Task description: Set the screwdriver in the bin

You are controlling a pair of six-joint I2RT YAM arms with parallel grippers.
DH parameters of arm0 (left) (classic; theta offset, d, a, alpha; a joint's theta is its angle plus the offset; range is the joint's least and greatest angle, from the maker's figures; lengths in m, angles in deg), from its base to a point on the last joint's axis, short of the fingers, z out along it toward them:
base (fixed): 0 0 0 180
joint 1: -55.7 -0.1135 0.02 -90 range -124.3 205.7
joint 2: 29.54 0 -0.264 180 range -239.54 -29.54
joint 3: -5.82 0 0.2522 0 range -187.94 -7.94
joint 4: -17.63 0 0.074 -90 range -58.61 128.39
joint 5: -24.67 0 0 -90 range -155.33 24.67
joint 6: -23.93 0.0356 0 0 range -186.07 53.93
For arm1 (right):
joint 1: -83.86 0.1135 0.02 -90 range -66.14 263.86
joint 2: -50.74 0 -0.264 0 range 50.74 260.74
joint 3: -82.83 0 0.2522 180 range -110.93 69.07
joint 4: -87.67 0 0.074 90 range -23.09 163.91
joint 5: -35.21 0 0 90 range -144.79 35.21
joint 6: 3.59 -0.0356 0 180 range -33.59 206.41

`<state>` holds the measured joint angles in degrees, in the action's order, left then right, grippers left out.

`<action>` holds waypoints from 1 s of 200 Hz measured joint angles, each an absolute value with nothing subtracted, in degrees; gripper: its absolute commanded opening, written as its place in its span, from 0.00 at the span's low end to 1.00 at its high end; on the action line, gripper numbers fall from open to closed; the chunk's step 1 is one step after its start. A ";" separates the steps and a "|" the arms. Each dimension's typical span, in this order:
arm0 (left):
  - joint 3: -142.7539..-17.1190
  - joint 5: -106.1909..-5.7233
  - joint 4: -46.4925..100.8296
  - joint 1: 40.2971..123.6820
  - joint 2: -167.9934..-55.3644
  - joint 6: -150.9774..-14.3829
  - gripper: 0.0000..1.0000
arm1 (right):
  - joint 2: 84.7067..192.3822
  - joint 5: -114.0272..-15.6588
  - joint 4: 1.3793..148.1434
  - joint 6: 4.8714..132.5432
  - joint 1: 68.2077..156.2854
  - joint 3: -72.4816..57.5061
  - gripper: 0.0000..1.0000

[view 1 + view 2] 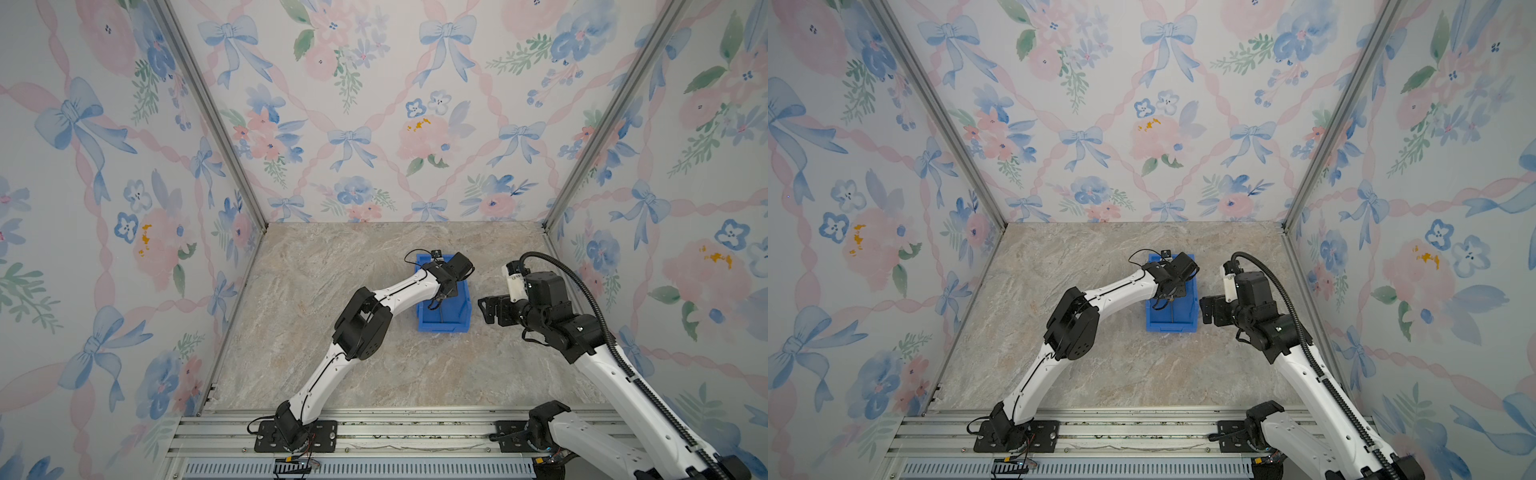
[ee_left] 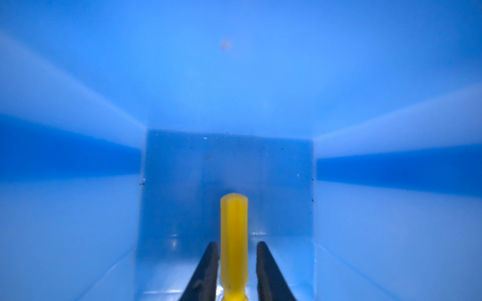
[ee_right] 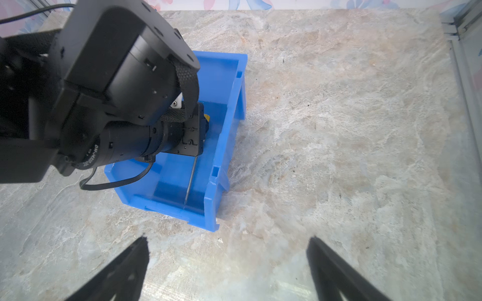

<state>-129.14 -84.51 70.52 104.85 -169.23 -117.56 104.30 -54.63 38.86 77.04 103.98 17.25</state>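
Reaching in from the left of both top views, the left arm holds the left gripper (image 2: 237,243) down inside the bin (image 1: 451,322), which stands on the marble-patterned table (image 1: 332,266) near the middle. Its jaws are parted a little. The left wrist view shows the screwdriver (image 2: 234,234) between them with a sliver of blue beside the yellow handle, so it is not pinched. In the right wrist view the thin shaft points along the inside of the bin toward the low front lip. Just right of the bin, the right gripper (image 3: 228,239) hangs over bare table — fingers spread wide, holding nothing
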 measured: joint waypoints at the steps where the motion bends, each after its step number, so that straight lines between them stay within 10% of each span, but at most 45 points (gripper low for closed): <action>1: -129.12 -84.51 70.50 104.87 -169.23 -117.69 0.40 | 104.30 -54.58 38.89 77.04 103.98 17.25 0.97; 200: -113.63 -82.80 70.33 108.56 -144.30 -110.76 0.59 | 99.34 -53.60 37.90 73.59 95.52 19.72 0.97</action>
<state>-113.63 -82.80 70.33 108.56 -144.30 -110.76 99.34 -53.60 37.90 73.59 95.52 19.72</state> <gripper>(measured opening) 0.570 0.968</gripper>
